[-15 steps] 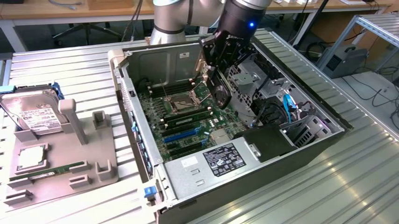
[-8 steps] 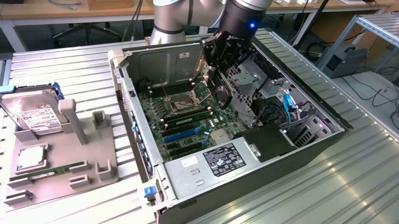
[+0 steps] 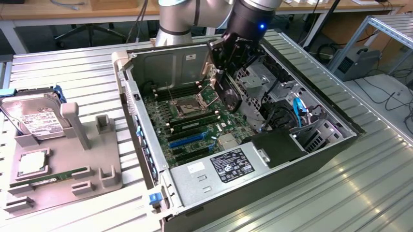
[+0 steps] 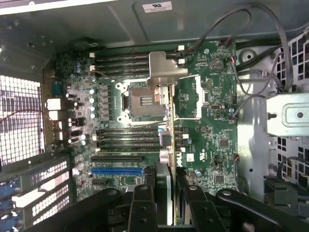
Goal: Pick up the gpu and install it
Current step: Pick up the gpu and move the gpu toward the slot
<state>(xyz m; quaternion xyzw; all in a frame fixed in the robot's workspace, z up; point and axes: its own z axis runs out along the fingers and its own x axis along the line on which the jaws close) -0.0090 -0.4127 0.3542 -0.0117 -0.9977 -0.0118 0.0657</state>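
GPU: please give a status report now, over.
Status: claw shut on gpu. Card hangs above motherboard, not yet seated. Blue cable off to the side, apart from it.

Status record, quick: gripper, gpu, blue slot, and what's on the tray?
gripper: closed on the gpu
gpu: held on edge above the motherboard, inside the open case; not seated in any slot
blue slot: empty
tray: at the exterior view's left, outside the case
on tray: hard drive, memory stick
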